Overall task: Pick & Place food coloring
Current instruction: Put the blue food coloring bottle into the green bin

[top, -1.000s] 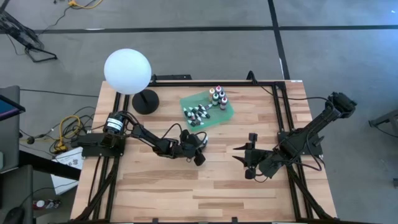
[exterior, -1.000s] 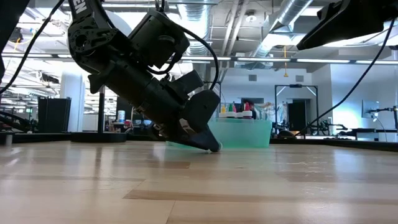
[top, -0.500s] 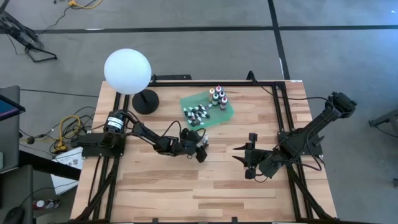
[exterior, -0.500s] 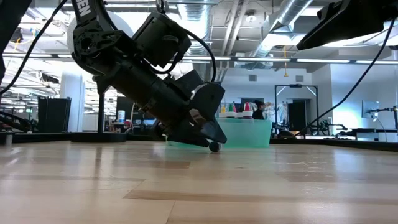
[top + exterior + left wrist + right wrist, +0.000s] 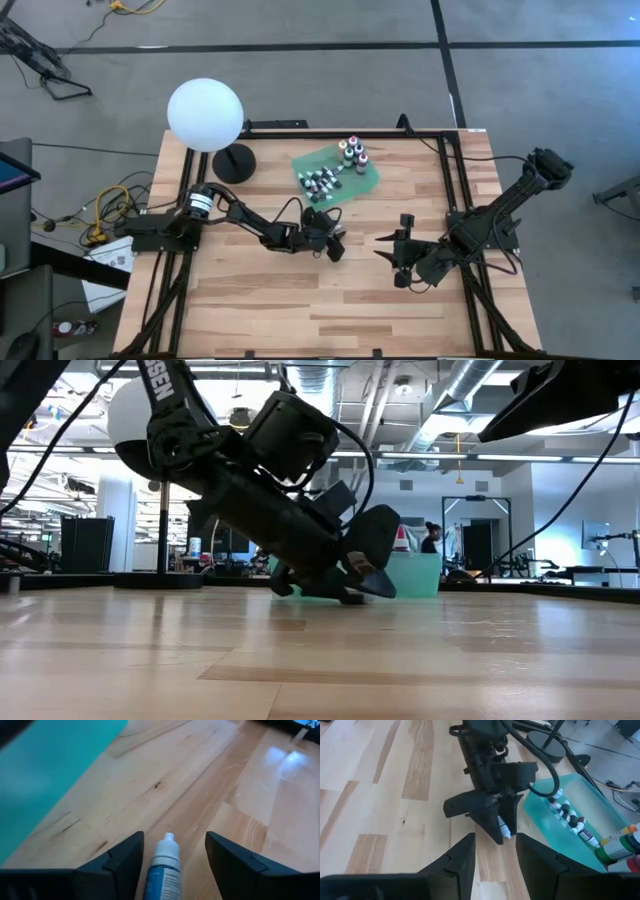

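Since a second ago the left claw slid further right across the wooden surface and spread its fingers wide, so nothing's gripped now. A little white-tipped dropper bottle lies on the wood right between those fingers, apparently loose. Rest of the food coloring bottles sit in the green tray up near the back of the surface, just beside the white globe lamp. Right claw hovers well apart on the right side, fingers partly open, holding nothing.
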